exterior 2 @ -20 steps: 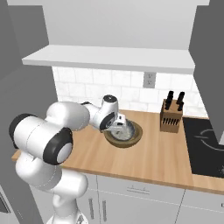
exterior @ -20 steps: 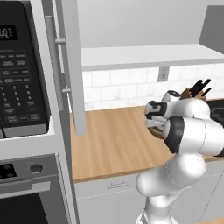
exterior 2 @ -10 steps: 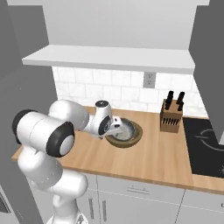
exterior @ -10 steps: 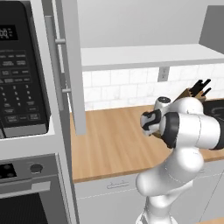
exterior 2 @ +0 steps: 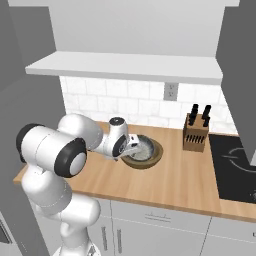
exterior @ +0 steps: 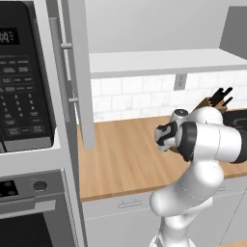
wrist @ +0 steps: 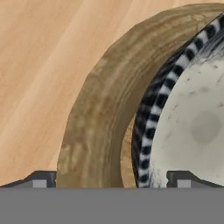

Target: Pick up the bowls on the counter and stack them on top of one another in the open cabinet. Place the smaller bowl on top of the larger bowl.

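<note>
Half hidden behind wide-open gripper: round brown wooden larger bowl with small grey smaller bowl inside, stripy rim.

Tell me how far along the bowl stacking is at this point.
Done: the smaller bowl sits inside the larger bowl, but on the counter. In hand: nothing held; the open gripper is at the bowls' edge, both rims between its fingertips in the hand view. Left: gripping and lifting the stack onto the open cabinet's shelf, which holds neither bowl.
</note>
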Tool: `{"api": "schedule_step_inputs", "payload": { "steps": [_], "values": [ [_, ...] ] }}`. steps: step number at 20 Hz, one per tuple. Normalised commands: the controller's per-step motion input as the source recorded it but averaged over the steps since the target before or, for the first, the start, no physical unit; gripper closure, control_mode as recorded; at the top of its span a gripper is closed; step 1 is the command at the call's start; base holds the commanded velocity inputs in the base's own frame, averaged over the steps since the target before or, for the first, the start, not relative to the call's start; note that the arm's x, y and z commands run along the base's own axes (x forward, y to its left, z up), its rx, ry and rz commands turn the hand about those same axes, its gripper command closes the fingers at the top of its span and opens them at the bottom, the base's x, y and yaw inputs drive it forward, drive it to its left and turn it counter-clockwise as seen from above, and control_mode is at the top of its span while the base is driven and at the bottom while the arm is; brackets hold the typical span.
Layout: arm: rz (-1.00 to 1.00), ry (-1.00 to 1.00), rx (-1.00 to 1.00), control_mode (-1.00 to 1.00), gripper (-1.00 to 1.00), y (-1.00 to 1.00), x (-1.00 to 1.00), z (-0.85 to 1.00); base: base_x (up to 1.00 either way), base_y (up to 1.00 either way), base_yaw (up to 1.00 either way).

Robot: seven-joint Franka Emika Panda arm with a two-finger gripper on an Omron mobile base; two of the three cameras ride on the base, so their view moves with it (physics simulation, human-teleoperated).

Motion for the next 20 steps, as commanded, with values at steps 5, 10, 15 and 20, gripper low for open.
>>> {"api": "schedule_step_inputs", "payload": {
  "steps": [5, 10, 15, 20],
  "values": [
    [0.08, 0.0, 0.0, -1.0, 1.0, -0.19, 0.0, -0.44, 0.0, 0.0, 0.0],
    [0.07, 0.0, 0.0, -1.0, 1.0, -0.1, 0.0, -0.44, 0.0, 0.0, 0.0],
    [0.0, 0.0, -0.01, -1.0, 1.0, 0.05, -0.2, 0.1, 0.0, 0.0, 0.0],
    [0.03, 0.0, -0.06, -1.0, 1.0, 0.19, -0.49, 0.45, 0.0, 0.0, 0.0]
  ]
}}
